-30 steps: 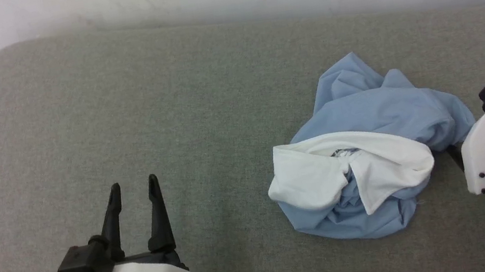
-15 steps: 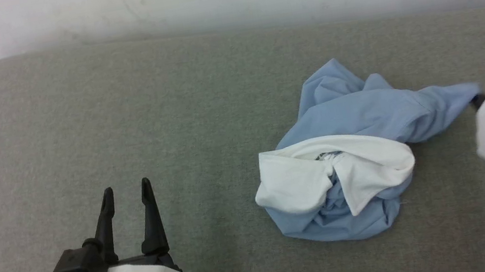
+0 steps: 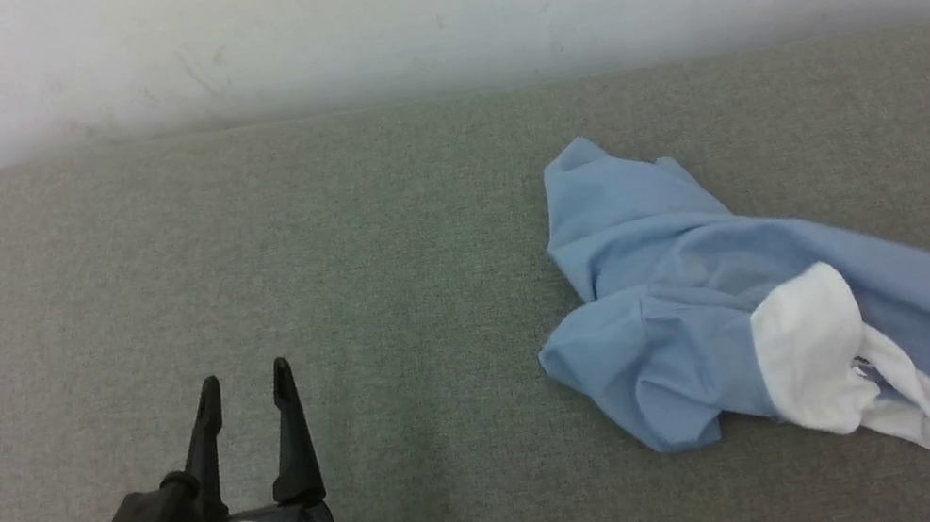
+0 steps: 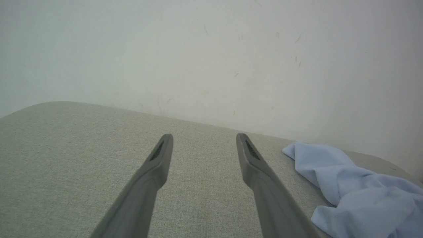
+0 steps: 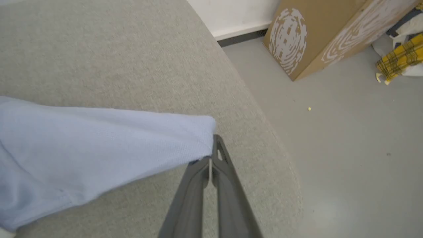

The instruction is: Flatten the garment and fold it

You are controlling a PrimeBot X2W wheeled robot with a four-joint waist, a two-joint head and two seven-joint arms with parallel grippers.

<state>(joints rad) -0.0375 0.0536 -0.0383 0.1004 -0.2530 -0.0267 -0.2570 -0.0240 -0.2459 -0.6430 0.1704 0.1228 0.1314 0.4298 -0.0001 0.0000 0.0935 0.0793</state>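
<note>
The garment (image 3: 719,293), a light blue shirt with a white collar (image 3: 829,369), lies crumpled on the grey cushioned surface (image 3: 233,244) at the right, one part stretched off toward the right edge. My right gripper (image 5: 211,155) is shut on an edge of the garment (image 5: 99,145), near the surface's rounded corner. My left gripper (image 3: 244,391) stands open at the lower left, well apart from the cloth, nothing between its fingers. In the left wrist view the left gripper (image 4: 203,142) points at the wall, with the garment (image 4: 347,185) to its right.
A pale wall (image 3: 419,1) runs along the far side of the surface. Past the surface's corner lie grey floor (image 5: 347,148), a cardboard box (image 5: 317,36) and a yellow checked cloth (image 5: 400,59).
My right gripper shut on the garment's edge and pulled it out to the right, stretching the heap and turning the collar over. The head camera has shifted. The left gripper stayed put.
</note>
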